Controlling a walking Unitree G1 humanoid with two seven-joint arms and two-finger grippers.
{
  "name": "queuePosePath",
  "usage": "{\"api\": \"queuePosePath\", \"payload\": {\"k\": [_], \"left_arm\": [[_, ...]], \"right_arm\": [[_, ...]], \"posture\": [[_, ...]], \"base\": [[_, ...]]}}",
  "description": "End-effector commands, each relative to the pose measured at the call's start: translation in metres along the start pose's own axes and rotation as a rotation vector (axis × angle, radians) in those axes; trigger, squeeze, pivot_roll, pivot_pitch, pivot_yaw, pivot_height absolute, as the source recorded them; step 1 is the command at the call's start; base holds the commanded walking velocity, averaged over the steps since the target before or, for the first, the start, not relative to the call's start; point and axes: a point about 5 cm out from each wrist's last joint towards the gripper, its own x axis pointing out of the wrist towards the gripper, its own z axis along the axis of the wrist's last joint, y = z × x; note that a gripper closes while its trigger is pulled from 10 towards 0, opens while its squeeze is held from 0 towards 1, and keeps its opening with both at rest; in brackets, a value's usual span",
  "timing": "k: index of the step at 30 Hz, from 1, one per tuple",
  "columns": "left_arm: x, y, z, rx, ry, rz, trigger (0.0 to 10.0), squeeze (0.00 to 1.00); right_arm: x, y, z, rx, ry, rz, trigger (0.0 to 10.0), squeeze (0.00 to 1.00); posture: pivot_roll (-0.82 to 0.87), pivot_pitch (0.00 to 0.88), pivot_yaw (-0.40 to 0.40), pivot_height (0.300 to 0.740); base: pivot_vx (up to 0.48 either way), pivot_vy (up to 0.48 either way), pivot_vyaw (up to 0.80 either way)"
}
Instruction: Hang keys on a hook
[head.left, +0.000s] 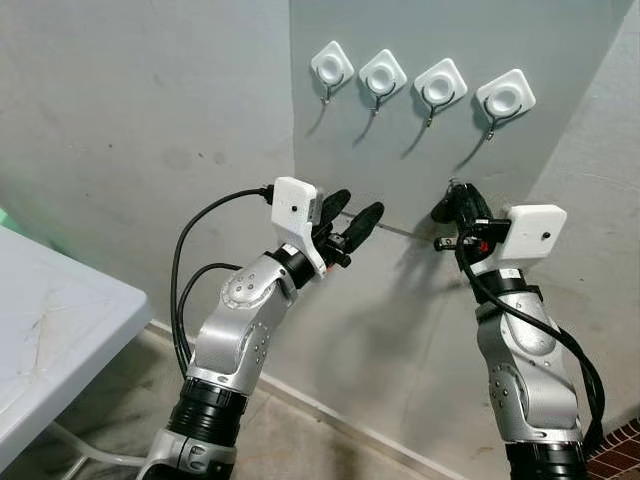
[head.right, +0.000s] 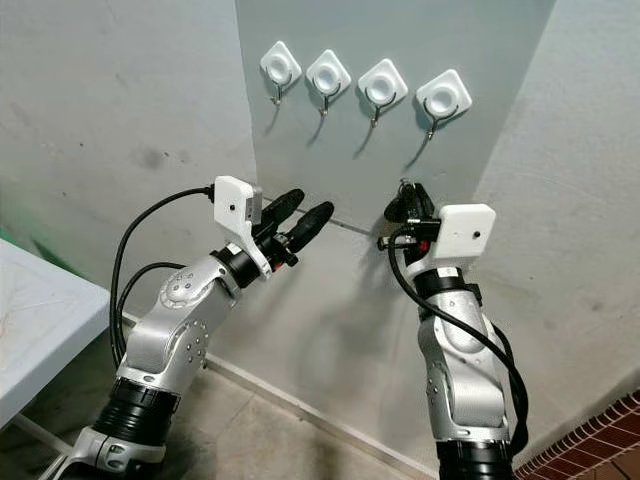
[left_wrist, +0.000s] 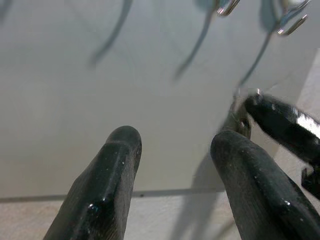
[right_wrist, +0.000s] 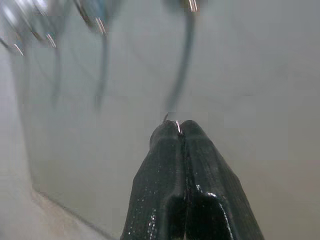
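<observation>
Right gripper (right_wrist: 179, 131), pinched shut on keys (right_wrist: 176, 123), nears four bare hooks (head.left: 505, 100); left gripper (head.left: 352, 222) gapes empty.

The two head views look forward and down at a grey wall (head.left: 420, 150) with four white hooks (head.left: 435, 85) above both raised arms, while each wrist view looks along its black fingers (left_wrist: 107, 185), close to that same wall beneath the hooks.

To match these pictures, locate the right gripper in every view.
Left eye view: right gripper right of centre, below the wall hooks.
Right eye view: gripper nearer centre.
Left wrist view: finger beside the left gripper.
Right wrist view: foreground, fingers shut.
Shared landmark: wall hooks.
</observation>
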Motion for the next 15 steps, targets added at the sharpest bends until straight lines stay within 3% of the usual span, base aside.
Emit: {"api": "queuePosePath", "payload": {"k": [1,15], "left_arm": [[0.003,-0.005,0.007,0.014,-0.012,-0.032,10.0,0.00],[0.004,-0.010,0.007,0.009,-0.006,-0.066,10.0,0.00]], "right_arm": [[0.004,0.000,0.016,0.016,-0.086,0.031,10.0,0.00],[-0.001,-0.001,0.032,0.050,-0.191,0.086,10.0,0.00]], "posture": [[-0.01,0.052,0.012,0.740],[-0.01,0.072,0.020,0.740]], "base": [[0.000,0.000,0.00],[0.000,0.000,0.00]]}}
